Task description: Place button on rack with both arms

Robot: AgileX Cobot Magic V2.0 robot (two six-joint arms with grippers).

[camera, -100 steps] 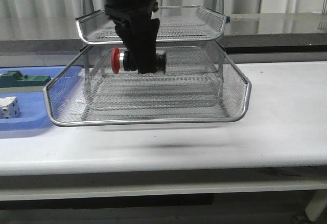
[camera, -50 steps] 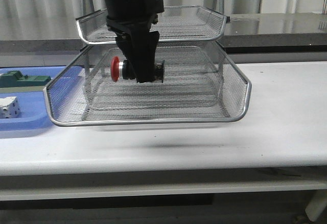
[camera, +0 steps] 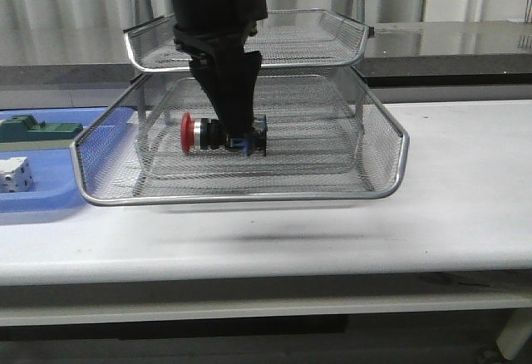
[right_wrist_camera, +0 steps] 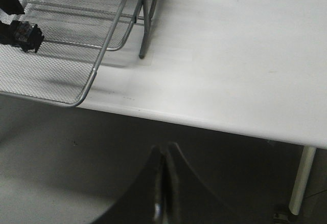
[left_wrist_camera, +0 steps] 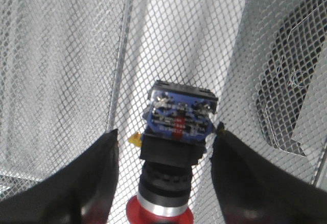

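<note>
The button [camera: 214, 135] lies on its side on the mesh of the bottom tier of the rack [camera: 241, 198], red head to the left. My left gripper [camera: 239, 131] reaches down into that tier around the button's body. In the left wrist view the button [left_wrist_camera: 176, 132] sits between the two fingers [left_wrist_camera: 97, 173], with a clear gap on one side; the jaws are open and the rack mesh [left_wrist_camera: 66, 55] is under it. My right gripper [right_wrist_camera: 162, 155] is shut and empty, off the table's front edge, with the rack [right_wrist_camera: 102, 55] and button [right_wrist_camera: 25, 34] far from it.
A flat blue tray [camera: 50, 194] lies left of the rack with a green-and-white block [camera: 37, 129] and a small white cube [camera: 15, 174] in it. The rack's top tier [camera: 332, 48] sits behind the left arm. White table [camera: 465, 173] extends to the right.
The left gripper has gone down with the button from mid-air to the bottom tier's mesh, and its jaws now stand apart from the button.
</note>
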